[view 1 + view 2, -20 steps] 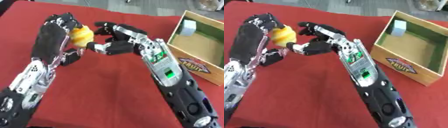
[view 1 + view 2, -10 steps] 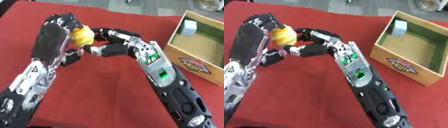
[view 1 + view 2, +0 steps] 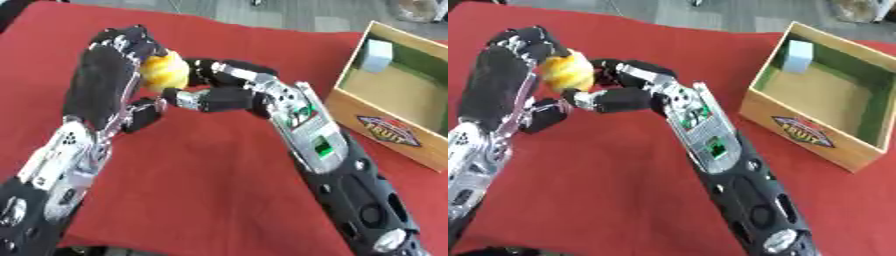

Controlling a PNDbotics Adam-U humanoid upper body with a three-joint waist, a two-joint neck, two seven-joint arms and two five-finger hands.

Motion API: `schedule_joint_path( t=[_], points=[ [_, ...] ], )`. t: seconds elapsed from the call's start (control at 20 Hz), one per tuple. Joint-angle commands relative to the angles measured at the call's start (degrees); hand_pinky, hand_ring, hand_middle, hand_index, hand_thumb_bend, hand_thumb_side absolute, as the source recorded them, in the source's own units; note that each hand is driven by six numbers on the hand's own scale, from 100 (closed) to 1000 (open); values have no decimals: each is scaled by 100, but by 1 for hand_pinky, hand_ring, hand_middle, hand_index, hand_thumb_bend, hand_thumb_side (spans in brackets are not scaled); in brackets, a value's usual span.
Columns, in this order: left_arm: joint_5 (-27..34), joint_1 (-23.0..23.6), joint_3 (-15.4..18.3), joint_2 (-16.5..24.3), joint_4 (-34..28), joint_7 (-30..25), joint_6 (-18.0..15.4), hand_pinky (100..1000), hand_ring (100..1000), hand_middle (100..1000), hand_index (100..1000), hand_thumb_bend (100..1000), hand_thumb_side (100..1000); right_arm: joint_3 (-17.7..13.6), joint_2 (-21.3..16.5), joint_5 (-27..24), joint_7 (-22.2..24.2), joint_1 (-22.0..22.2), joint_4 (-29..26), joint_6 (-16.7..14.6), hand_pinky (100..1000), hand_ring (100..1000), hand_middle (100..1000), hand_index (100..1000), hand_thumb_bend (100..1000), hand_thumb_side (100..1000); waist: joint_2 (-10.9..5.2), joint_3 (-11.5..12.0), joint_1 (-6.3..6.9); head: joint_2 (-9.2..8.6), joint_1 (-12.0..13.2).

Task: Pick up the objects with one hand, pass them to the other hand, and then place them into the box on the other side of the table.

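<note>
- The left hand (image 3: pixel 109 85) is raised over the red tablecloth (image 3: pixel 219 190) at the left of the scene, back of the hand towards the camera, fingers curled round the yellow object (image 3: pixel 164 72), which sits against their tips well above the cloth (a rounded, yellow-orange thing; what it is exactly cannot be made out).
- A second ago the right hand (image 3: pixel 223 87) stood just beside the object with thumb and fingers spread wide and a visible gap to it. Half a second ago the gap had narrowed. Now its upper fingers (image 3: pixel 627 69) lie against the top right of the object and its thumb (image 3: pixel 592 97) reaches in below, so it is closing on the object from both sides.
- The left hand has hardly shifted over that second, holding the object in place for the other hand.
- My reading: this is the handover itself. Both hands appear to have the object, so the pass is at its midpoint; the left hand has not yet let go.
- At the right, the wooden box (image 3: pixel 815 135) (a fruit label on its front) stands well apart from the hands, with a small pale block (image 3: pixel 800 54) in its far corner; the yellow object is not in it.
</note>
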Motion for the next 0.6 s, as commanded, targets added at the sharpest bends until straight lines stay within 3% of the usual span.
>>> schedule_joint_path(
  t=[0.05,0.6],
  points=[
    [-19,-94,-23,30,-69,10,-44,723,514,557,603,455,100,8,71,-36,-6,-128,-111,42,922,1000,859,1000,311,467,-99,15,-28,-64,-10],
    [-12,-120,-78,-7,-89,10,-82,722,512,557,602,457,100,43,166,18,-44,-116,103,57,889,1000,778,995,295,459,-77,35,-27,-96,-13]
  ],
)
